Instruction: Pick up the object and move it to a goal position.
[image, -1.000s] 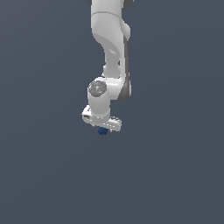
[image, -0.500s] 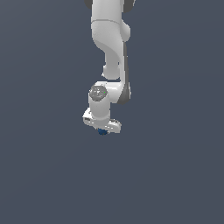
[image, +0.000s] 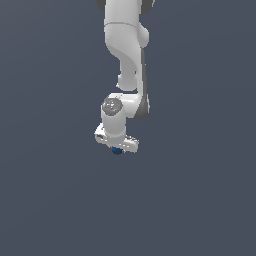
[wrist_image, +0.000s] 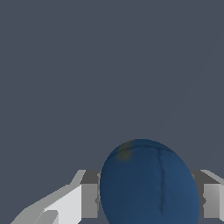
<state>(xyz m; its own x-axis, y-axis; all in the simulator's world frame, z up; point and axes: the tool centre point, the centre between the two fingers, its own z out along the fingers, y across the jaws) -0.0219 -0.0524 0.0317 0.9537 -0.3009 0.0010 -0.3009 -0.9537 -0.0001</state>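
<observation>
The white robot arm (image: 125, 55) is reaching down from the top of the exterior view. Its gripper (image: 117, 148) is pointing down over the plain grey floor (image: 200, 190). The little dark blue ball (image: 117, 150) is peeking out just under the gripper. In the wrist view the ball (wrist_image: 148, 183) is looking big and is sitting between the two fingers (wrist_image: 89, 199), one on each side, touching it. The gripper is pinching the ball. A faint yellowish smudge (wrist_image: 124, 153) is showing on the ball, and a thin dark line is running down it.
</observation>
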